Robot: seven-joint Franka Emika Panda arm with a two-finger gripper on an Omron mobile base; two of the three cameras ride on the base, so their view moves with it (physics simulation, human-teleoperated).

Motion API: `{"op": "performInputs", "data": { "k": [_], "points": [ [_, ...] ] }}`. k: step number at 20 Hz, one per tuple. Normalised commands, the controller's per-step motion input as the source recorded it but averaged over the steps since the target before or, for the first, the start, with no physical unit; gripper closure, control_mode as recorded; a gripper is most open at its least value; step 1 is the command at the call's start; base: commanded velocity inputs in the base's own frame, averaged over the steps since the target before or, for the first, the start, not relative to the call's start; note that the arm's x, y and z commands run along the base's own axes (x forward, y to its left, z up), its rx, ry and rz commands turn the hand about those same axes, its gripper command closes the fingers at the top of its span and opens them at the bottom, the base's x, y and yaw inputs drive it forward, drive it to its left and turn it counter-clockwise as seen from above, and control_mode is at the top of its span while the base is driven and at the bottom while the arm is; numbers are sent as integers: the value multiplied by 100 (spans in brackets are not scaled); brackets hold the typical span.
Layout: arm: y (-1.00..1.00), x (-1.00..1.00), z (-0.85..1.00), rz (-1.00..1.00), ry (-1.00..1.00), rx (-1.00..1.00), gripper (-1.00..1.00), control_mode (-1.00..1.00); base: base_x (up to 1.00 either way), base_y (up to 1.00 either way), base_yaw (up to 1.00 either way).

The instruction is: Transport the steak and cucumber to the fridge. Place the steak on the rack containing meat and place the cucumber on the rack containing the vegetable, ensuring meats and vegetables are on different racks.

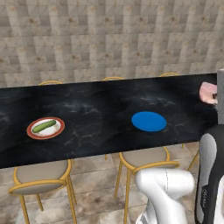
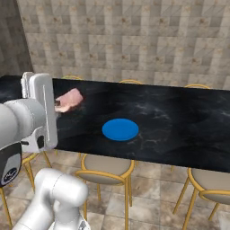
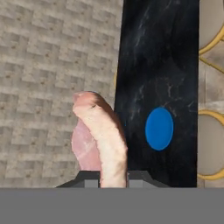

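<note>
My gripper (image 3: 112, 178) is shut on the steak (image 3: 103, 139), a pink slab with a paler edge that sticks out past the finger tips. The held steak (image 2: 70, 99) hangs in the air above the black counter (image 2: 179, 121), left of the empty blue plate (image 2: 120, 129). In the left base view the steak (image 1: 207, 92) shows at the right edge, up and right of the blue plate (image 1: 148, 121). The green cucumber (image 1: 44, 126) lies on a red-rimmed white plate (image 1: 57, 130) far to the left on the counter. The fridge is out of view.
Yellow-framed stools with beige seats (image 1: 41, 174) (image 1: 144, 157) (image 2: 106, 167) stand along the counter's near side, and more chair backs show behind it. A tiled wall (image 1: 109, 39) rises beyond the counter. The floor is pale tile.
</note>
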Motion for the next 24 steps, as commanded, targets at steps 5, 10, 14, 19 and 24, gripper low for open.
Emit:
{"op": "performInputs", "data": {
  "k": [5,10,14,19,24],
  "points": [
    [12,-86,74,0,-8,0,100,-100,0,0,0],
    [1,-19,13,0,0,0,100,100,-80,0,-1],
    [0,0,0,0,0,0,100,100,-92,-28,-20],
    [0,0,0,0,0,0,100,100,-9,-35,-80],
    [0,0,0,0,0,0,100,100,0,0,-100]
  ]
}}
